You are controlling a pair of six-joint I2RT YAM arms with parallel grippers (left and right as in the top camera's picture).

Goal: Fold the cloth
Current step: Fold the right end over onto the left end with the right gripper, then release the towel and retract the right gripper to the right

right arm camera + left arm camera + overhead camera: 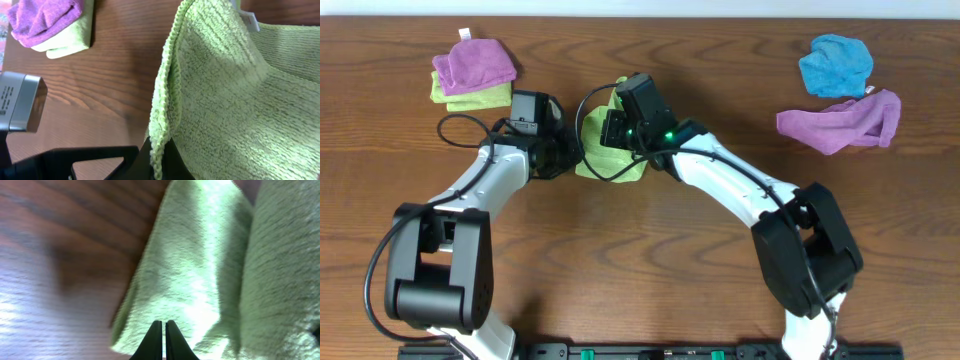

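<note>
The lime-green cloth (603, 158) lies bunched at the table's middle, between my two grippers. My right gripper (612, 128) is shut on the cloth's hem (165, 100), which runs up between its fingers (159, 159); the cloth hangs lifted from there, and its white tag (250, 20) shows at the top. My left gripper (567, 150) is at the cloth's left side. Its fingers (163, 323) are shut with their tips over the cloth (195, 265), near its lower edge. A thin strip of the cloth shows between them.
A purple cloth (475, 62) lies on a folded lime-green cloth (470, 97) at the back left; both show in the right wrist view (45, 20). A bright blue cloth (835, 65) and another purple cloth (845, 122) lie at the back right.
</note>
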